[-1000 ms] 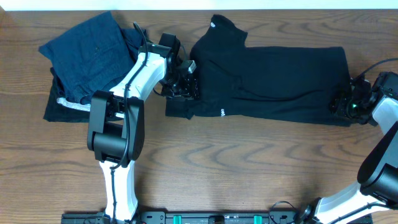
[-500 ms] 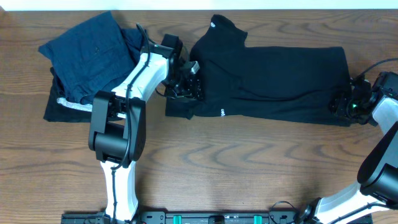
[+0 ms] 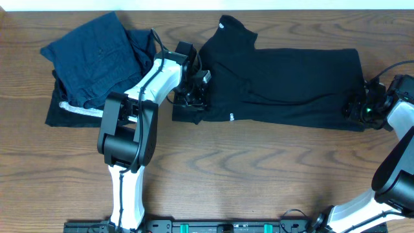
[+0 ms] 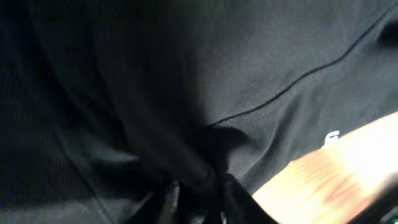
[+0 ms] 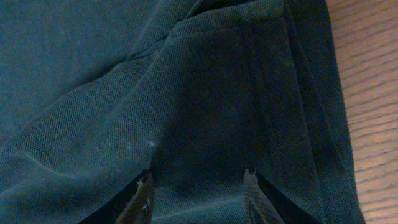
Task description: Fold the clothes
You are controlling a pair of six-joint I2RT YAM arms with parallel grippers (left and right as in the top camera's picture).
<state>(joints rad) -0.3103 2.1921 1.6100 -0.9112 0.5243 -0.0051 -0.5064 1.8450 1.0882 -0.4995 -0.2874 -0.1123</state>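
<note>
The black top (image 3: pixel 284 81) lies spread along the back of the wooden table, with its high collar (image 3: pixel 229 27) at the upper left. A small white logo (image 3: pixel 231 117) sits near its front edge. My left gripper (image 3: pixel 194 97) is at the top's left end. In the left wrist view (image 4: pixel 199 196) its fingers are closing on a bunched fold of the black fabric (image 4: pixel 186 93). My right gripper (image 3: pixel 354 109) is at the top's right front corner. In the right wrist view (image 5: pixel 198 183) its fingers are spread open over the fabric (image 5: pixel 205 106).
A pile of navy blue folded garments (image 3: pixel 90 58) lies at the back left, on a black piece with a white stripe (image 3: pixel 71 109). The left arm reaches past this pile. Bare wood (image 3: pixel 259 175) runs along the front of the table.
My left gripper has shifted slightly right along the top's left end and turned a little. The right arm has not moved.
</note>
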